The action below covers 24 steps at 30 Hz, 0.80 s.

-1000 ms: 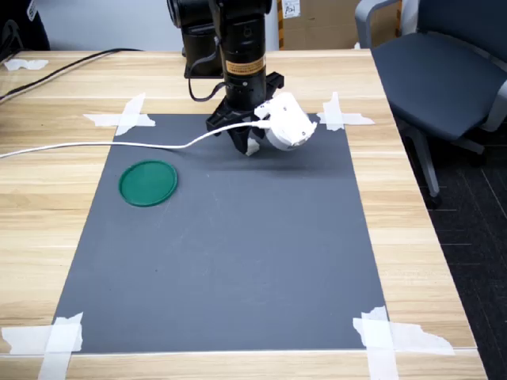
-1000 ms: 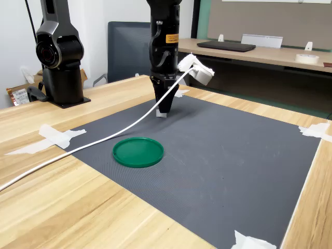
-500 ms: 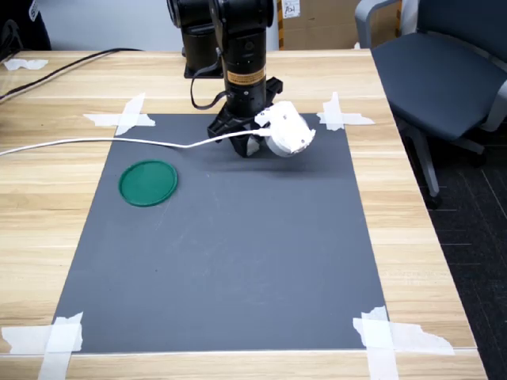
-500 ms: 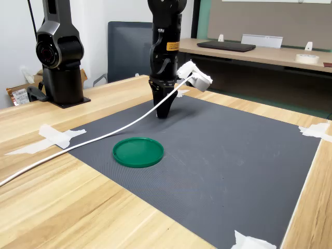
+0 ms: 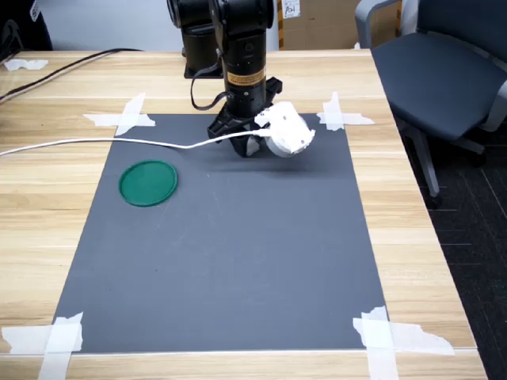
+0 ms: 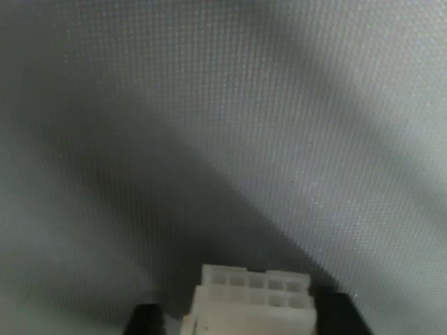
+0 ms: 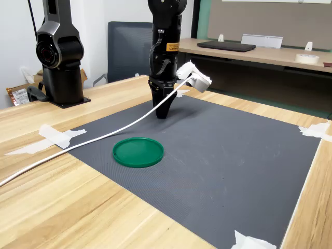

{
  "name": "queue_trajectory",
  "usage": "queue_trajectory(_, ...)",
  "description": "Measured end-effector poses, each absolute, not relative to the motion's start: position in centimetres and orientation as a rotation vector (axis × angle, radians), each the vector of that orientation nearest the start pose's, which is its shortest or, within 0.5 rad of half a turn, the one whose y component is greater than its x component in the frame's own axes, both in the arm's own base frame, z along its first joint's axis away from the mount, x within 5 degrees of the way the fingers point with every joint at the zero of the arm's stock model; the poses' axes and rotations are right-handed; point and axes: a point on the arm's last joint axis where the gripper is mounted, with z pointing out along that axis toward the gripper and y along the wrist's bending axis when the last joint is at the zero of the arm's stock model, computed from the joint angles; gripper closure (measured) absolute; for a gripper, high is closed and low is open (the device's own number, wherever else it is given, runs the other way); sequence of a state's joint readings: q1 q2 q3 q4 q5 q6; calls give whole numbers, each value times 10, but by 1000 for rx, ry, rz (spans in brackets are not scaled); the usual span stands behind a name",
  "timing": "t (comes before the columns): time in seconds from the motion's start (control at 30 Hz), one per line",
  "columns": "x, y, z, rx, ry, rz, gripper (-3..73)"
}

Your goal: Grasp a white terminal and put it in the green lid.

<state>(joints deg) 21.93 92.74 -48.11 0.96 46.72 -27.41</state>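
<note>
gripper (image 5: pixel 247 150) is pressed down on the far part of the dark mat (image 5: pixel 238 261) with its two fingers still open around the white terminal (image 6: pixel 250 304), and the green lid (image 5: pixel 148 183) sits well off toward the first exterior view's left.

One flat round dark-green plastic lid (image 5: pixel 148 183), one tiny white ribbed plastic terminal (image 6: pixel 251 307), one dark grey textured mat (image 5: pixel 222 261) and one black-fingered gripper (image 7: pixel 162 113) are showing.
</note>
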Motion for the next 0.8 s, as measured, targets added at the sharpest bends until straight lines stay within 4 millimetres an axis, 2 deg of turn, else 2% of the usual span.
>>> queue_trajectory(0.17,245,100,169,-1269,2804,15,390)
queue_trajectory(0.33,246,100,175,-1256,2775,12,393)
queue_trajectory(0.8,237,95,218,-1245,2580,-27,393)
